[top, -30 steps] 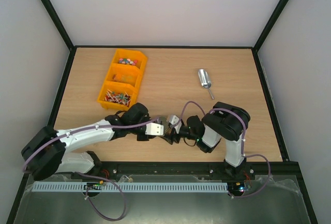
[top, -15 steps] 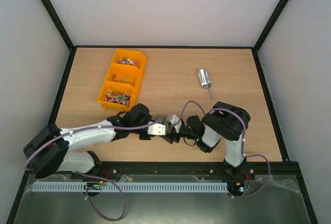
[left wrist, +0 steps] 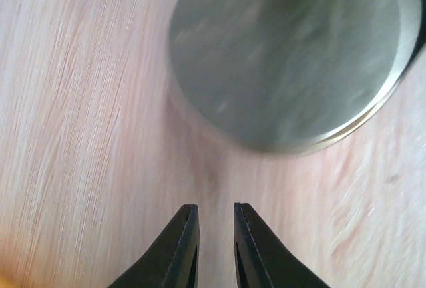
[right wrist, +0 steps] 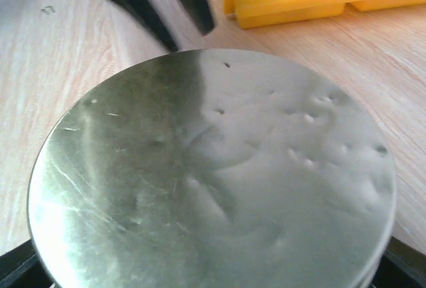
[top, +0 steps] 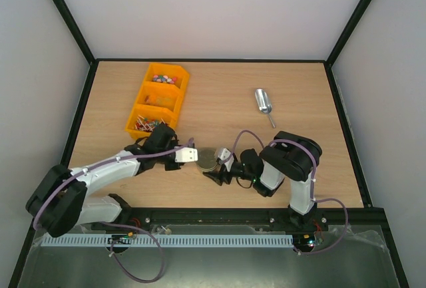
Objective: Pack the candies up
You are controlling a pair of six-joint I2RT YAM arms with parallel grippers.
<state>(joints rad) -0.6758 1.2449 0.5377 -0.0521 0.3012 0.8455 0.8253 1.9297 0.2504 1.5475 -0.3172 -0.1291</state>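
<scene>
**Candies sitting in the far box, tin held by the right arm**

Candies (top: 162,79) are lying in a small heap of bright colours in the far part of the yellow box (top: 178,94). The box is standing on the left side of the table (top: 299,88) and is split into three parts. Thin red and white sticks (top: 150,126) are filling the near part. What is lying in the middle part is too small to tell.

A round tin (top: 208,158) with a flat silver top is sitting near the front of the table, between the two arms. It is well apart from the candies.

The right gripper (top: 214,168) is hugging the tin. In the right wrist view its black fingers (right wrist: 13,268) are peeking out at both sides of the silver top, right against it.

The left gripper (top: 194,155) is pointing at the tin from the left, just beside it and not touching. Its two fingers (left wrist: 190,248) are standing close together with only a thin gap, and they are holding nothing.

A shiny metal scoop (top: 264,104) is lying on the right side of the table, just behind the right arm.
</scene>
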